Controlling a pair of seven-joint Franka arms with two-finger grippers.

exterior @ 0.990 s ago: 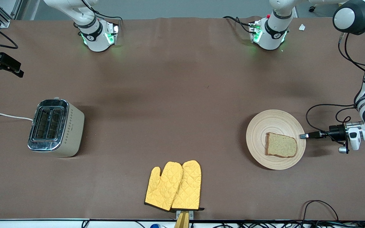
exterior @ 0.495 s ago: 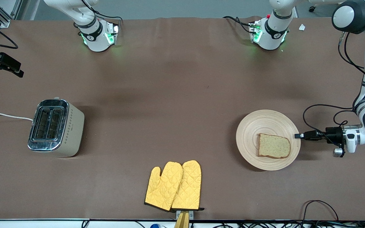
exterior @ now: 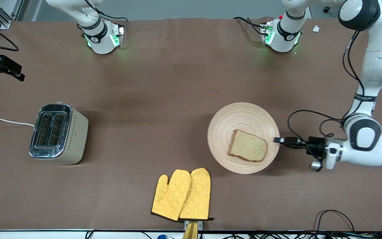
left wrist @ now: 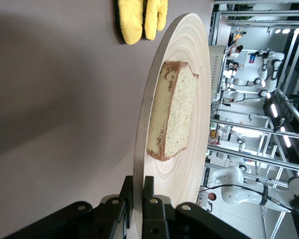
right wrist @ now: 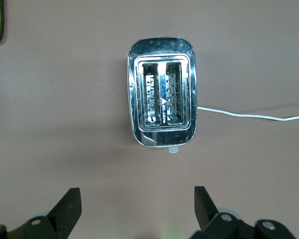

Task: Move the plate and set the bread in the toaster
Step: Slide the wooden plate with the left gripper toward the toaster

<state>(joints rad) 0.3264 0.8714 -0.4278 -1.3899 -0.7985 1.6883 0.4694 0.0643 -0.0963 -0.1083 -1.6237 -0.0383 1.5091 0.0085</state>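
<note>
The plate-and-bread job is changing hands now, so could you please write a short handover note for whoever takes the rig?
Left gripper: shut on the plate rim, at the edge toward the left arm's end.
Right gripper: open, empty, over the toaster.
Bread lies on the plate, not in the toaster; both slots are empty.
Yellow oven mitts lie nearer the front camera.
Done: plate gripped. Left: finish moving the plate, put bread in toaster.

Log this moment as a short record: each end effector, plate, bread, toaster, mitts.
left end effector: shut on the plate rim
right end effector: open, over the toaster
plate: held above the table, carrying the bread
bread: lying on the plate, off-centre toward the left end effector
toaster: at the right arm's end, both slots empty
oven mitts: nearest the front camera
</note>
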